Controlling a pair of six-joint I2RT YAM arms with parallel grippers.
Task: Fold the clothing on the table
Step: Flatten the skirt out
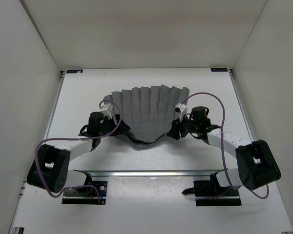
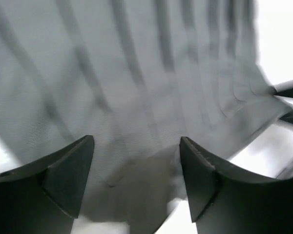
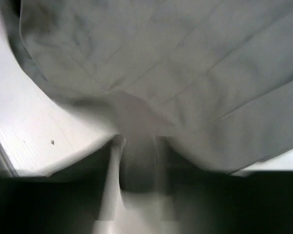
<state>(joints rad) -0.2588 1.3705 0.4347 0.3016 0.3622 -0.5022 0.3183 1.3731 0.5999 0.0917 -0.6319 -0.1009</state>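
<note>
The grey clothing [image 1: 149, 112] lies fanned out in pleats on the white table [image 1: 195, 156], narrowing toward its near edge. My left gripper [image 1: 115, 127] is at the garment's near-left corner. In the left wrist view it [image 2: 136, 141] stands open, with the clothing [image 2: 136, 73] slack between and beyond the fingers. My right gripper [image 1: 177, 130] is at the near-right corner. In the blurred right wrist view it [image 3: 138, 146] has its fingers close together with a raised fold of clothing [image 3: 161, 58] between them; the blur hides whether they clamp it.
A metal rail [image 1: 151, 173] runs across the table in front of the arm bases. White walls [image 1: 24, 73] enclose the table at left, right and back. Purple cables [image 1: 215, 105] loop off both arms. Bare table [image 3: 34, 122] shows right of the right gripper.
</note>
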